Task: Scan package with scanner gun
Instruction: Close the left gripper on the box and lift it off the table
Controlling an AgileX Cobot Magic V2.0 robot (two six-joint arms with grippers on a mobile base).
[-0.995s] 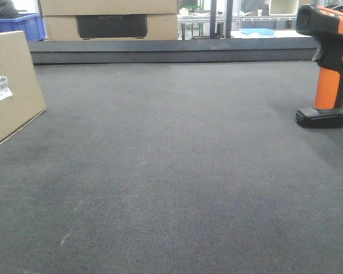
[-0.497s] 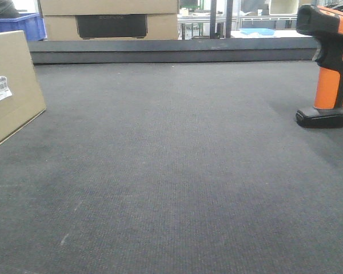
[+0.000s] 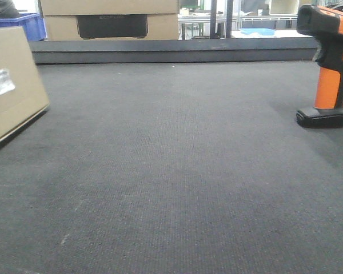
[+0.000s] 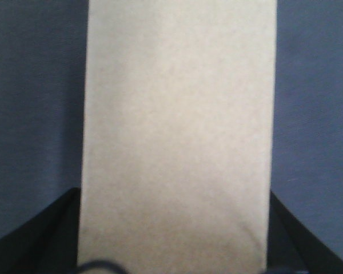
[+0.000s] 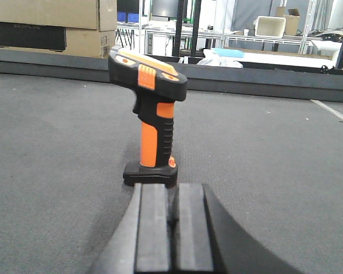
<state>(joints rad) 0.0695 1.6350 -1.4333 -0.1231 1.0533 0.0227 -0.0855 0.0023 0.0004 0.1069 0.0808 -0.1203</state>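
The package (image 3: 17,85), a tan cardboard box with a white barcode label (image 3: 1,81), is at the far left of the front view, tilted, with its near edge off the dark mat. In the left wrist view the package (image 4: 177,131) fills the middle. My left gripper (image 4: 174,197) is shut on it, with a dark finger against each side. The scanner gun (image 3: 330,68) stands upright on its black base at the far right. My right gripper (image 5: 172,187) is shut with nothing in it. It sits low, just short of the scanner gun (image 5: 151,114).
Stacked cartons with a black panel (image 3: 111,20) and a blue bin (image 3: 26,23) stand behind the raised ledge (image 3: 171,51) at the back of the mat. Shelving and white trays (image 5: 270,25) lie further back.
The package has lifted and shifted slightly, and its label sits higher and is blurred. The scanner gun has not moved.
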